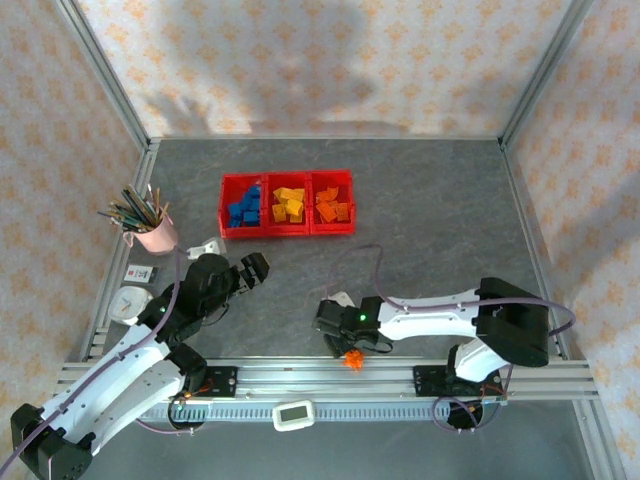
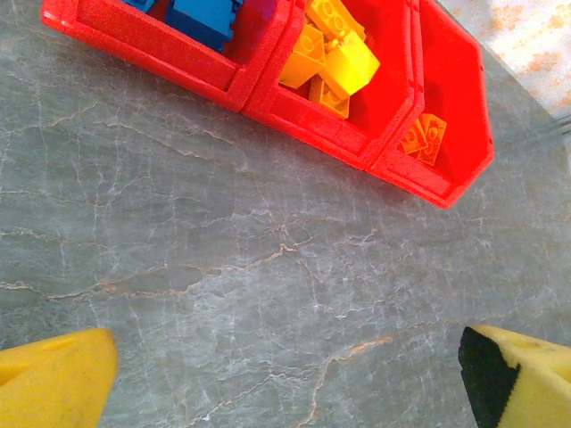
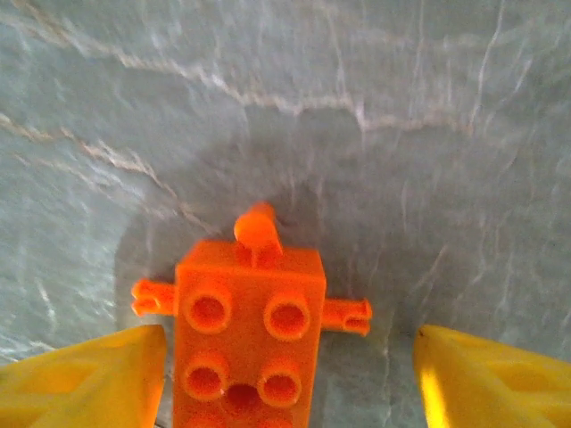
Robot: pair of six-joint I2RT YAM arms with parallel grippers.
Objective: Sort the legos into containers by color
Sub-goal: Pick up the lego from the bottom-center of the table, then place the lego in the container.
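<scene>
Orange lego (image 3: 248,330) — apparently half off-frame

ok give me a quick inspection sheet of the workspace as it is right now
surface: grey marbled table, no spills seen
job's things: red bins hold blue legos, yellow legos, orange legos, one colour each; loose orange lego at near edge
clutter: pink pencil cup, white round device
grippers: left end effector open over bare table; right end effector open around the loose orange lego
cables: purple cable looping by right arm
surroundings: patterned walls, aluminium frame
</scene>
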